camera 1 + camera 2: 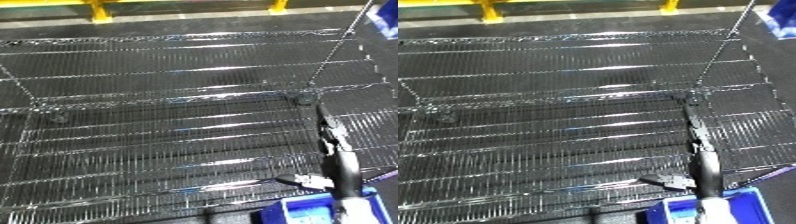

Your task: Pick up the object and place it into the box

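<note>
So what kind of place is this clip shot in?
Probably a warehouse or workshop floor: chrome wire shelving fills the view, yellow-painted barriers run along the dark floor behind, and a blue bin sits at the lower right under the robot's right hand.

A big shelf (160,125) made of thin shiny metal wires fills most of the view, and the light makes bright white stripes on the wires. Under it and behind it the floor (222,22) is dark gray. At the top there is a pale line (602,16) painted on the floor, and yellow metal legs (98,11) stand just past it.
</note>
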You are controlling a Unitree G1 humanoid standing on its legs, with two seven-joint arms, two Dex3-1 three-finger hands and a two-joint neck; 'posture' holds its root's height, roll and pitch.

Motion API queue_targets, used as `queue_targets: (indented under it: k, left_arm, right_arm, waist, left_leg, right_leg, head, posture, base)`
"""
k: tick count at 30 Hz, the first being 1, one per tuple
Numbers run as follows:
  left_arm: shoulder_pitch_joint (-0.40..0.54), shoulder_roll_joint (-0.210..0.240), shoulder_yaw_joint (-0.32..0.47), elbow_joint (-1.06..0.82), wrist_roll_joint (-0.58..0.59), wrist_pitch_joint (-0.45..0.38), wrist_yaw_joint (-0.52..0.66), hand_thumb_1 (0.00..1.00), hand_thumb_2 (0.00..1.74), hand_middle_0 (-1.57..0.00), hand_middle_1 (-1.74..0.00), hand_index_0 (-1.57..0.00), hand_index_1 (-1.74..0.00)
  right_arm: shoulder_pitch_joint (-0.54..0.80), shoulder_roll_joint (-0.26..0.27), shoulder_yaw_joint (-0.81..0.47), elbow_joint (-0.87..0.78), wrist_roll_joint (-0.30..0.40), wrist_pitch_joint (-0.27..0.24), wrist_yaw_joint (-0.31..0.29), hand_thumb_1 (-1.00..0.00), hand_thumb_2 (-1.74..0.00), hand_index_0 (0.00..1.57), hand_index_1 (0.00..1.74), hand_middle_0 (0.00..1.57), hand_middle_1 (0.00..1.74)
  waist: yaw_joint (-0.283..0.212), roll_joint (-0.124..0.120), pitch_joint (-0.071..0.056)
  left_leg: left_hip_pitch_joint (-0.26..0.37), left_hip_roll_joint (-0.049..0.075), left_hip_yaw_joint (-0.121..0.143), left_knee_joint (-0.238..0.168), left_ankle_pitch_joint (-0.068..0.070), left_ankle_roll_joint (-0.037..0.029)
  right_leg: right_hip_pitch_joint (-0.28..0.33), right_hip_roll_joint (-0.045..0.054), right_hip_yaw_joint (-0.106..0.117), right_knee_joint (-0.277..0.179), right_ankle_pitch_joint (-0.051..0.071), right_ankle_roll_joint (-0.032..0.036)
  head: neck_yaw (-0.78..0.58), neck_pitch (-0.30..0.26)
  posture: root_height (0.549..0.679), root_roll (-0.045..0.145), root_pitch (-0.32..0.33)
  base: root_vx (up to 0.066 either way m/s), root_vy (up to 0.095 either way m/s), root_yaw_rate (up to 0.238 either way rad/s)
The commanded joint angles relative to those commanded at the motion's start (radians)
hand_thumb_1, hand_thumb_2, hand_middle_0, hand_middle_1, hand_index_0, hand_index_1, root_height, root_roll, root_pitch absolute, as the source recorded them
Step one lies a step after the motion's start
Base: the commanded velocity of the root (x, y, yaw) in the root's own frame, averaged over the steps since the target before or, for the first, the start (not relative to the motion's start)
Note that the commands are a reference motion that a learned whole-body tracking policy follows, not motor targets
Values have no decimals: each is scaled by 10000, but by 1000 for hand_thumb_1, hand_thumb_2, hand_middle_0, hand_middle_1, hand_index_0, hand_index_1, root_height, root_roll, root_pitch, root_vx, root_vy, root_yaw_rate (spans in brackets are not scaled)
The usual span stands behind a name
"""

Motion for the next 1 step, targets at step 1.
queue_targets:
  k: [1]
  left_arm:
    - [-29, -10, -5, 14, 25, 5, 8, 1000, 1740, -1570, -1740, -1570, -1740]
  right_arm:
    - [-28, 42, 73, 22, 19, -2, 10, 0, 0, 0, 0, 0, 0]
  waist:
    - [36, -19, -1]
  left_leg:
    - [7, 7, -10, -13, 6, 2]
  right_leg:
    - [9, 1, -17, -3, 0, -1]
  head:
    - [-39, 36]
  posture:
    - [637, 38, -194]
  base:
    - [9, 17, 11]
